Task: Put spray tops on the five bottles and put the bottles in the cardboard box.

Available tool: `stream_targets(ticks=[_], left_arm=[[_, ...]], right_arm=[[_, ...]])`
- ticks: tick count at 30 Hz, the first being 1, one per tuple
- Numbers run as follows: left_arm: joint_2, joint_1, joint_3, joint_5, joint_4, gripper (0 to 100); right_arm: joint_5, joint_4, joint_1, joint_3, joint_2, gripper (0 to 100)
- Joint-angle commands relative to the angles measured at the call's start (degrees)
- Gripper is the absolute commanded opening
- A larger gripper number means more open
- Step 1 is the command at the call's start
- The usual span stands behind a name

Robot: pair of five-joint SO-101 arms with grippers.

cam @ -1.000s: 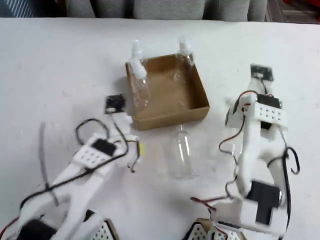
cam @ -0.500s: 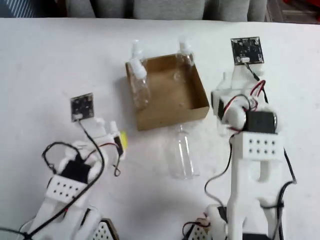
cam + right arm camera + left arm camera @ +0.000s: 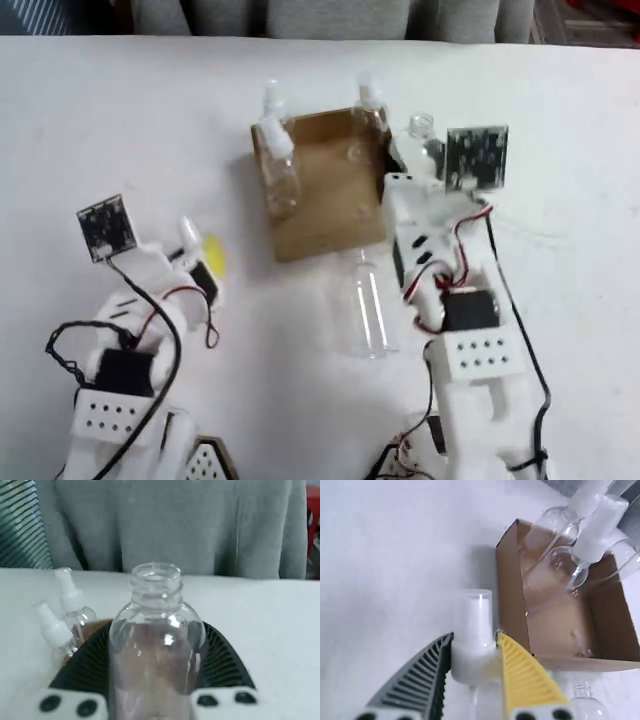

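Capping is going on: left gripper is clamping a spray top, right gripper is clamping an open bottle beside the box. Next move is probably calling for seating top squarely on neck.

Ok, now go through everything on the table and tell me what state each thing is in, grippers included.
left gripper: shut on the spray top
spray top: held upright, not on any bottle
right gripper: shut on the held bottle
held bottle: upright, neck open, no top
bottle on the table: lying on its side, no top
bottles in the box: spray tops on, leaning
cardboard box: open-topped, partly filled
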State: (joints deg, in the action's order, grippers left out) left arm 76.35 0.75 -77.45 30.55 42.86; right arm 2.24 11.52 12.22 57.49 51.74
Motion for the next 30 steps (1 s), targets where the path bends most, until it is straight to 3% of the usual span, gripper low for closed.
stream_targets(ticks=[1,7,14,18,30], left_arm=[[3.91,-2.24,0.53,-4.84,-3.25,2],[11.12,-2.86,0.97,-15.03,-9.14,2],[15.43,-2.42,8.35,-20.92,-28.84,2],[13.93,0.92,16.97,-22.68,-34.9,2],[-19.03,15.16,59.6,-22.42,-18.37,2]], right_arm=[[0.7,-6.64,3.74,1.93,4.0,1.7],[0.79,-10.95,11.91,11.69,11.03,1.7],[0.35,-16.04,21.23,24.97,20.97,1.7],[0.26,-16.04,24.92,28.75,25.1,1.7],[0.26,-16.04,28.79,38.33,37.23,1.7]])
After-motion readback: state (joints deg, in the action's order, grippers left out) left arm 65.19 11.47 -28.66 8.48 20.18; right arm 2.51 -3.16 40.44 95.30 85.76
